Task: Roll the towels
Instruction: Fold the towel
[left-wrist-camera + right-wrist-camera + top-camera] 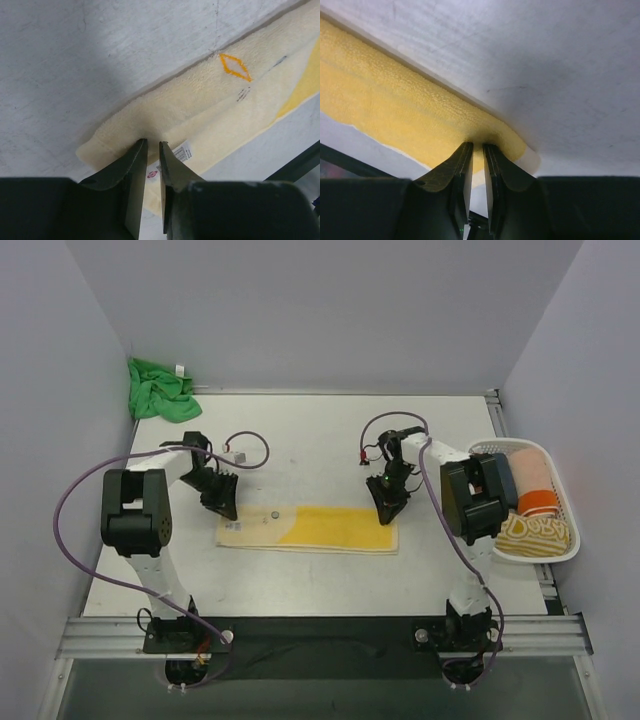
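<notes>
As the green towel [158,388] lies at eleven o'clock, left gripper [226,510] and right gripper [388,514] pinch the yellow towel [325,528], nine and three o'clock.

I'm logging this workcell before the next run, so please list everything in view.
pale yellow cloth towel: one, pale and deeper yellow, folded into a flat strip at the table's middle.
bright green cloth towel: one, green with a white tag, crumpled at the far left corner.
white slatted plastic basket: one, white, at the right edge.
rolled cloths: several, orange and patterned yellow, inside the basket.
white table: one, white.
left gripper: one, dark, pinching the yellow towel's far edge near its left end.
right gripper: one, dark, pinching that edge near its right end.
</notes>
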Robot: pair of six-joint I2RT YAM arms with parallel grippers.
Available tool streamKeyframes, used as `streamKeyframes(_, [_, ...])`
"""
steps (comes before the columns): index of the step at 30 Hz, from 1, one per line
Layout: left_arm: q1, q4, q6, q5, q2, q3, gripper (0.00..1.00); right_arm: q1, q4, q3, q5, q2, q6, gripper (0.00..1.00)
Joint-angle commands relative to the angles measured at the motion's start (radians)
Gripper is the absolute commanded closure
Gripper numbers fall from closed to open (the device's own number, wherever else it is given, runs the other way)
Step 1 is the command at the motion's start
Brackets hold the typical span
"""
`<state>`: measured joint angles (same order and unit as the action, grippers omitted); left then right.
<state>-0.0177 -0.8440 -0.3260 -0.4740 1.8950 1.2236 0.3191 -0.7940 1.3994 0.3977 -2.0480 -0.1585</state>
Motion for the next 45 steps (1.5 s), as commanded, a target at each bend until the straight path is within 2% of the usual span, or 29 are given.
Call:
streamKeyframes(1, [0.004,0.059,0.031,0.055,-0.01,-0.004,0.7,-0.026,-0.008,0.067,-0.127,-0.05,0.001,0.83])
streamKeyframes(3, [0.004,0.045,0.024,0.005,-0.037,-0.004,0.59,-0.046,-0.007,0.119,-0.138,-0.066,-0.009,0.82])
streamKeyframes(6, [-0.001,0.039,-0.01,-0.112,-0.134,-0.032,0.48,-0.07,-0.007,0.192,-0.148,-0.072,-0.029,0.79])
streamKeyframes(10, [-0.007,0.017,-0.012,-0.158,-0.232,-0.053,0.46,-0.089,-0.014,0.214,-0.085,0.013,-0.027,0.69])
streamKeyframes(15, [-0.008,-0.007,0.002,-0.161,-0.287,-0.076,0.45,-0.101,-0.027,0.133,-0.062,0.147,0.002,0.57])
streamKeyframes(19, [-0.014,-0.003,0.018,-0.15,-0.28,-0.093,0.45,-0.144,-0.033,0.052,-0.085,0.192,0.02,0.57])
streamKeyframes(23, [-0.024,0.003,0.022,-0.149,-0.26,-0.098,0.45,-0.184,-0.028,0.003,-0.089,0.166,0.039,0.59])
streamKeyframes(37, [-0.027,-0.015,0.024,-0.124,-0.272,-0.088,0.38,-0.216,0.007,0.024,-0.04,0.008,0.123,0.6])
streamKeyframes(45, [-0.024,-0.018,0.025,-0.114,-0.286,-0.082,0.37,-0.21,-0.004,0.03,0.025,-0.046,0.139,0.65])
